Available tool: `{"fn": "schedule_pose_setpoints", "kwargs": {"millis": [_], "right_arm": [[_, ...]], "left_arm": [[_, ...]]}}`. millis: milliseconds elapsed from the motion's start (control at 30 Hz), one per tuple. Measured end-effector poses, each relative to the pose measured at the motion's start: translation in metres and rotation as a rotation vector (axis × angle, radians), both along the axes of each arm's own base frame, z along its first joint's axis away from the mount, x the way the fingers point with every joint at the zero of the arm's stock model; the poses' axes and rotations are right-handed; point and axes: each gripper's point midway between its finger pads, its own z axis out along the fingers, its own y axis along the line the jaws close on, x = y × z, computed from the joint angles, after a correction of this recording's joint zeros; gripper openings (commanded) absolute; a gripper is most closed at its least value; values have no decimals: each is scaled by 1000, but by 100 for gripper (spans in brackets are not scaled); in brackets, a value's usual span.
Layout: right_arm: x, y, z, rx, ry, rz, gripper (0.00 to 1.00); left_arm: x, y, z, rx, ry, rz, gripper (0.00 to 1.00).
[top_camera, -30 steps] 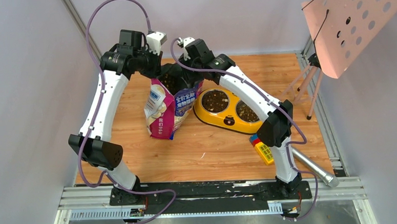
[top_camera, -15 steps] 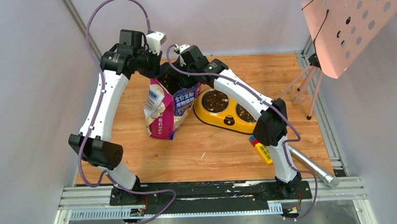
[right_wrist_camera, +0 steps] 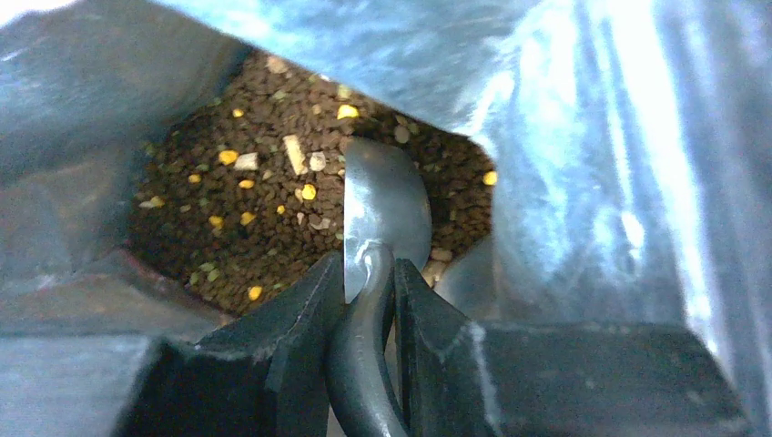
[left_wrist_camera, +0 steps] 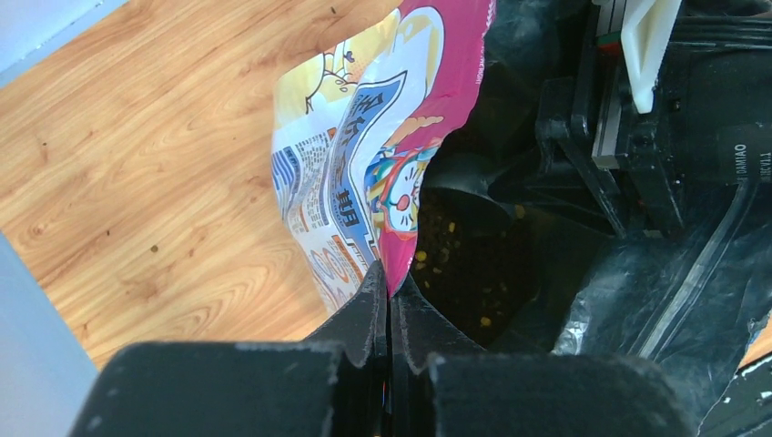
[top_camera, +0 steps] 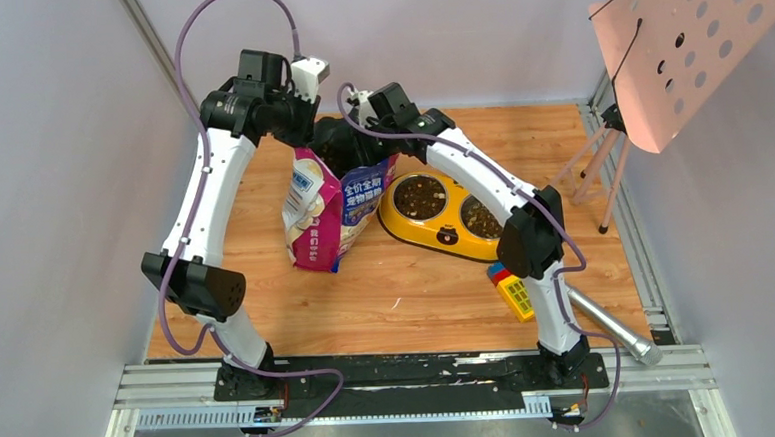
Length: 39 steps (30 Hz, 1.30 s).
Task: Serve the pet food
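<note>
My left gripper (left_wrist_camera: 390, 305) is pinched tight on the torn top edge of the cat food bag (left_wrist_camera: 364, 173). Its two fingers press together with the magenta foil between them and hold that side of the mouth up. The bag stands upright on the wooden table (top_camera: 397, 293), just left of the yellow double-bowl feeder (top_camera: 443, 238).

My right gripper (right_wrist_camera: 369, 273) is down inside the bag's mouth, clamped narrow on the handle of the grey metal scoop (right_wrist_camera: 387, 205). The scoop's bowl points away from my fingers and shows bare shiny metal. Its far end lies at the surface of the pet food (right_wrist_camera: 255, 237) (dug in or only resting, I cannot tell). The kibble is dark brown with scattered yellow and pale bits, and it fills the bottom of the bag between the silvery inner walls. From above, more of it sits in both bowls of the feeder.

In the top view both my arms arch over and meet above the bag, toward the far side of the table. Beside my right arm lies a yellow, red and blue block toy (top_camera: 513, 292), with a silver cylinder (top_camera: 609, 325) just past it at the near right corner. A pink perforated board (top_camera: 694, 32) hangs over the right edge.
</note>
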Motion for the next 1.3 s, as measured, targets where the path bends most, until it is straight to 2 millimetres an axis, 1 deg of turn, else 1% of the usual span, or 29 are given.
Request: {"fn": "schedule_pose_setpoints", "kwargs": {"millis": [167,367,500,700,800,1000,1233,1300], "right_arm": [[-11,4,3,59,61,70,0],[-13,0,14,134,130,93,0],[-16,-1,23,200,181,119,0],[-23,-3,44,336,287,172,0],[-18,-7,51,390,322,175,0],[-6,-12,59,496,401,186,0],[4,-17,77,582,430,185,0],[6,-19,79,593,441,178,0]], "left_arm": [[0,1,0,17,-2,-7,0],[1,2,0,27,-6,-6,0],[1,2,-1,28,-7,-7,0],[3,3,-2,39,-21,-10,0],[3,3,-2,48,-35,-16,0],[4,2,-1,56,-48,-19,0],[2,0,-3,57,-50,-26,0],[0,0,-2,56,-57,-29,0]]}}
